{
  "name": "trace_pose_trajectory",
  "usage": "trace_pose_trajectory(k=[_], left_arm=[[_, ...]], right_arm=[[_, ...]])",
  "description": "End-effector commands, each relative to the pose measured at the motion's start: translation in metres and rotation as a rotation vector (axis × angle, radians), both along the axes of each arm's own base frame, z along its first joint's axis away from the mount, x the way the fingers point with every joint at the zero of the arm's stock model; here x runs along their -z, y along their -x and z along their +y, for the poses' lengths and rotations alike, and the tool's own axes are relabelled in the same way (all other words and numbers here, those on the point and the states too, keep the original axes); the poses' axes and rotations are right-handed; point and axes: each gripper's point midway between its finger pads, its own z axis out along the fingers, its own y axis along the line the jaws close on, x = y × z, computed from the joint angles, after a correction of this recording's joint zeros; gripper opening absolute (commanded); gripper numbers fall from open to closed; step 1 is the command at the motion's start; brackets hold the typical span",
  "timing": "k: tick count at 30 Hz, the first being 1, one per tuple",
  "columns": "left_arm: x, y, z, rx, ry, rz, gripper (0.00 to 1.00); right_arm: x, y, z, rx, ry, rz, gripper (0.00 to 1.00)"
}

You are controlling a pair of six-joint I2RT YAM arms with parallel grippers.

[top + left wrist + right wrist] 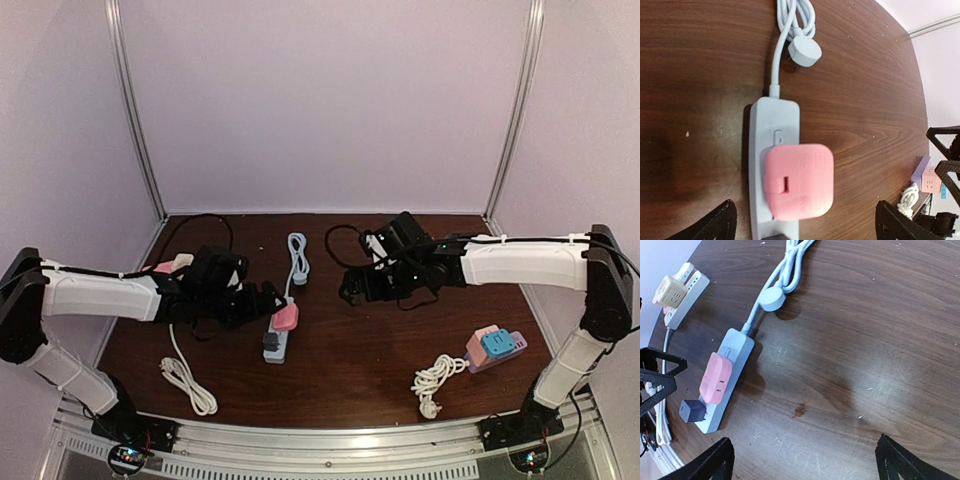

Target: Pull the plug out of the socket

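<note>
A pink plug (286,316) sits plugged into a grey-blue power strip (277,345) left of the table's middle. In the left wrist view the pink plug (799,182) on the strip (772,120) lies between my wide-open fingers. My left gripper (262,300) (805,227) is open and hovers just above the plug, not touching it. My right gripper (352,287) (805,460) is open and empty over bare wood to the right of the strip. The right wrist view shows the pink plug (716,377) and the strip (735,347).
A dark blue plug (692,411) sits at the strip's near end. The strip's white cable (297,258) lies bundled behind it. A white strip with a cream cube (677,295) is at the left, with its white cord (190,385). A purple power strip (495,348) with a pink plug, a blue plug and a cord (435,380) is at the right.
</note>
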Motion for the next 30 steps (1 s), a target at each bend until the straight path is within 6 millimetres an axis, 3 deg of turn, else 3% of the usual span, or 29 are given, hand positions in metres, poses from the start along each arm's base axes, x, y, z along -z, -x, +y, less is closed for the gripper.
trace_pose_trajectory(k=[1,9,13,20,30], left_arm=[[0.013,0.025,0.03,0.047,-0.066,-0.022,0.96],[0.018,0.048,0.036,0.117,-0.019,-0.044,0.74],[0.02,0.054,0.042,0.113,-0.012,-0.047,0.7],[0.022,0.056,0.034,0.149,0.016,-0.041,0.65],[0.034,0.058,0.025,0.179,0.027,-0.001,0.59]], right_arm=[[-0.01,0.013,0.032,-0.051,-0.113,0.039,0.99],[0.001,0.02,0.092,-0.103,-0.383,0.144,0.88],[0.008,0.02,0.112,-0.12,-0.461,0.19,0.83],[0.017,0.016,0.133,-0.133,-0.535,0.23,0.77],[0.035,0.02,0.147,-0.138,-0.6,0.306,0.67]])
